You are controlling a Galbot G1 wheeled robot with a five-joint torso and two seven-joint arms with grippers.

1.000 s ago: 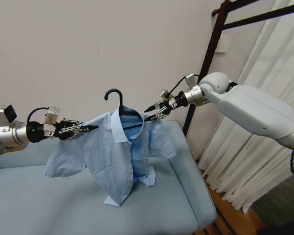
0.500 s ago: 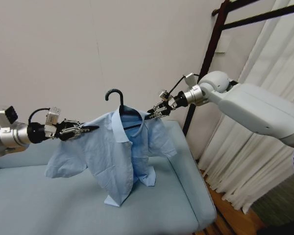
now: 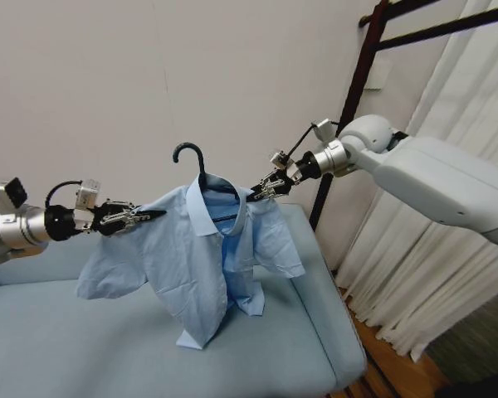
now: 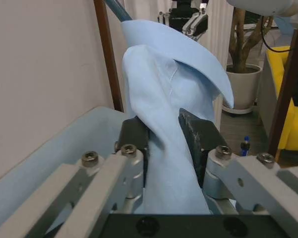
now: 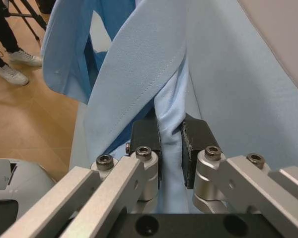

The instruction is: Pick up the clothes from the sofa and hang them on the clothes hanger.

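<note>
Above the sofa [image 3: 66, 348], left end effector [image 3: 153, 217] and right end effector [image 3: 256, 196] each clamp the shirt [image 3: 191, 265], shoulders spread sideways, hem down.

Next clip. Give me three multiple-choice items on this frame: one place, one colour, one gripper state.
1. Where is the shirt?
A. On the rack
B. Held between left gripper and right gripper, over the sofa
C. On the floor
2. The hanger is:
A. white
B. red
C. black
3. The right gripper is:
A. shut on the shirt
B. open
C. gripping the hook
Answers: 1 B, each gripper holds a shoulder; 2 C, dark hook above the collar; 3 A, pads pinch blue cloth.
</note>
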